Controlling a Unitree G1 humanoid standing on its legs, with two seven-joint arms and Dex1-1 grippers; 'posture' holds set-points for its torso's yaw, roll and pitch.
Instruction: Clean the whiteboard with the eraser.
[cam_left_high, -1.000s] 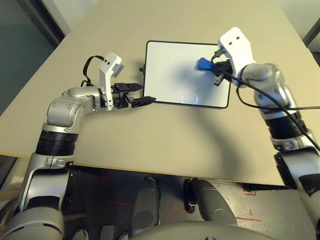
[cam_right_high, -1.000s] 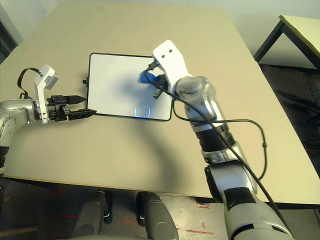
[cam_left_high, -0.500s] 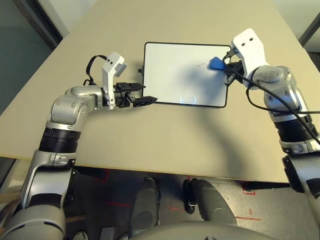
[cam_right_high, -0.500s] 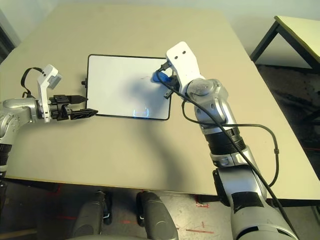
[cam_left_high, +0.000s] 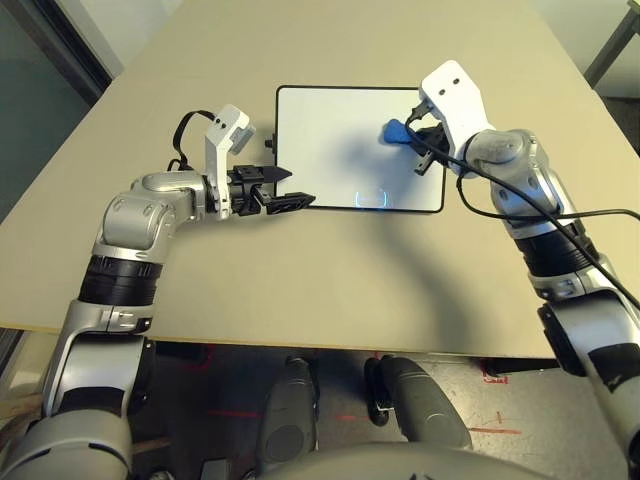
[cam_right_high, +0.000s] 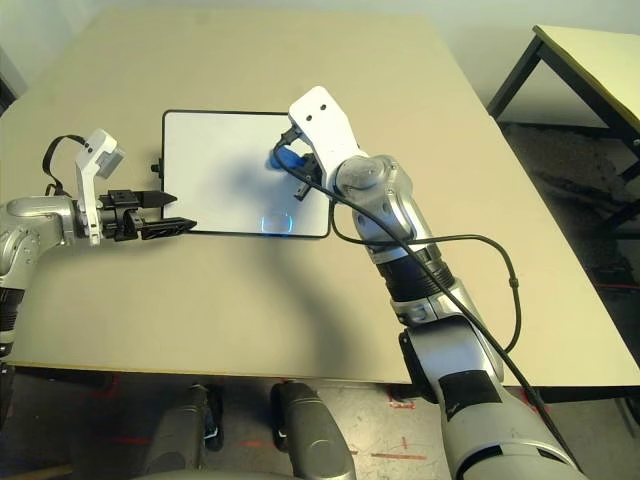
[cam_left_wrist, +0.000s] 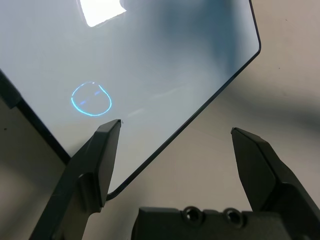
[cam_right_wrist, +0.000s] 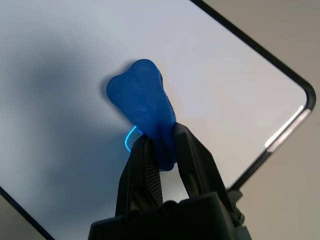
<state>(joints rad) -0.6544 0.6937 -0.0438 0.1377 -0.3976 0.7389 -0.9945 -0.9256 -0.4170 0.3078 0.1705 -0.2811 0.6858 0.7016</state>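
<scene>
- right end effector (cam_right_wrist: 167, 132) closed on blue eraser (cam_right_wrist: 141, 92), over whiteboard (cam_left_high: 340, 140)
- left end effector (cam_left_wrist: 176, 127) wide, empty, at board's near left corner
- board lies on worktop (cam_left_high: 270, 280)

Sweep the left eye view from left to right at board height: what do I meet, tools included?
Left tool with its fingers apart → glowing blue curve on the whiteboard's lower part → blue eraser → right tool, closed on the eraser → cable trailing along the right arm.
</scene>
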